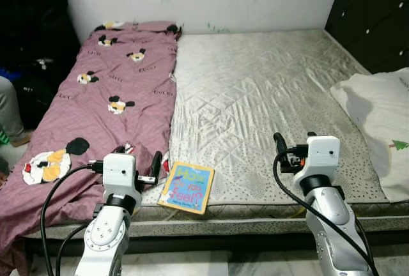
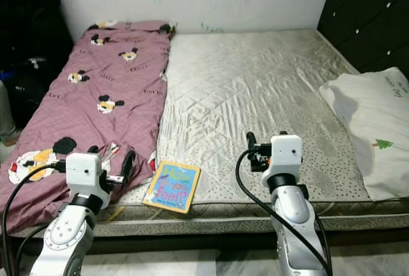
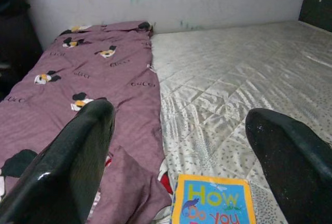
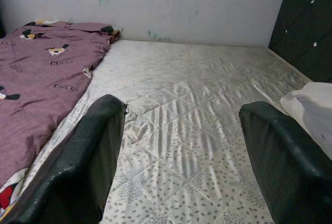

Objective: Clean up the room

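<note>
Closest to my head camera are the two silver forearms, raised side by side over the near edge of the bed (image 1: 255, 97). Between them, nearer the left gripper (image 1: 155, 167), a colourful children's book (image 1: 186, 187) lies flat on the bare mattress, one corner hanging slightly past the edge. I judge it the likeliest thing to tidy first, being within reach. A mauve cartoon-print blanket (image 1: 108, 97) is spread in a long strip down the left half of the bed, rumpled at its near end, probably left unmade. A white pillow (image 1: 383, 122) sits against the right edge by the dark headboard (image 1: 374, 17).

From the right eye, the same layout holds: the right gripper (image 2: 250, 143) hovers over bare mattress well apart from the book, pointing forward, wrist level.

Through the left wrist camera, the gripper's two black fingers (image 3: 78, 156) stand wide apart, holding nothing, with the book's cover just below and between them. The arm is aimed along the blanket's edge, so a short dip should reach the book.

Through the right wrist camera, that gripper's fingers (image 4: 83, 167) are likewise spread and unloaded, looking across quilted mattress toward the wall (image 4: 155, 6).
</note>
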Controlling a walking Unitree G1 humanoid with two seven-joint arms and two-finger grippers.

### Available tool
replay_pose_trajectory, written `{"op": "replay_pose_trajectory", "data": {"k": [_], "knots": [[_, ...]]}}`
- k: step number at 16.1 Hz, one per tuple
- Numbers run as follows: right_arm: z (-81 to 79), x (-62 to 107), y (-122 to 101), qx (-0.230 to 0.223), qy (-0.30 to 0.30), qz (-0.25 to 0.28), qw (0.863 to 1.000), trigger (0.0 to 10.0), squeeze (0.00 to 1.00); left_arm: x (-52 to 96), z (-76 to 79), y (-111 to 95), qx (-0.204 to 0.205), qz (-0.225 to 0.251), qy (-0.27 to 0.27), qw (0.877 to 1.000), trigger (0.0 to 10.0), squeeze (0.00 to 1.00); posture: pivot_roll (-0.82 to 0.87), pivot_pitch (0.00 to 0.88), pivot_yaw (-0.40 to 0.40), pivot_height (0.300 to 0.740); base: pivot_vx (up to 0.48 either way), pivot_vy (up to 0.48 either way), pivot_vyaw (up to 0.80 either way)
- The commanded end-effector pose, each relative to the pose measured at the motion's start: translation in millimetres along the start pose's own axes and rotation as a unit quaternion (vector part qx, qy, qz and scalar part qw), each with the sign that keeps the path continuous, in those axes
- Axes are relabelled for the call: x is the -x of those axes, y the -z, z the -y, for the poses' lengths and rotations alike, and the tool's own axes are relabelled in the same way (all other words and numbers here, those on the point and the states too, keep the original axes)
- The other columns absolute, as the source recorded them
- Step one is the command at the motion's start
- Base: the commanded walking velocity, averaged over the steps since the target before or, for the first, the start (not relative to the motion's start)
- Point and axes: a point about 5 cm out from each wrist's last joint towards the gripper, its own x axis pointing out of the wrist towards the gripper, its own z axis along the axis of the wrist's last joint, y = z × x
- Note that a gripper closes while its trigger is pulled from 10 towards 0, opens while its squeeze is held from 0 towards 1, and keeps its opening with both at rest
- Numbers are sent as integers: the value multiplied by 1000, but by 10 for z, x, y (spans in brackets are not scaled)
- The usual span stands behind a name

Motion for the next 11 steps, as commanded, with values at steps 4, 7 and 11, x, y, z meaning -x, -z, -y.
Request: {"op": "replay_pose_trajectory", "data": {"k": [4, 7, 11], "knots": [[-34, -14, -52, -13, -10, 8, 1000, 10000, 0, 4, -53, -22, 0, 2, -14, 1000, 10000, 0, -30, 33, 40, 740, 0, 0, 0], [-67, -22, -62, -22, -19, 6, 1000, 10000, 0, 4, -57, -21, 0, 2, -17, 1000, 10000, 0, -30, 33, 40, 740, 0, 0, 0], [-116, -2, -61, -21, -39, 10, 999, 10000, 0, 4, -59, -22, 1, 3, -20, 1000, 10000, 0, -30, 33, 40, 740, 0, 0, 0]]}}
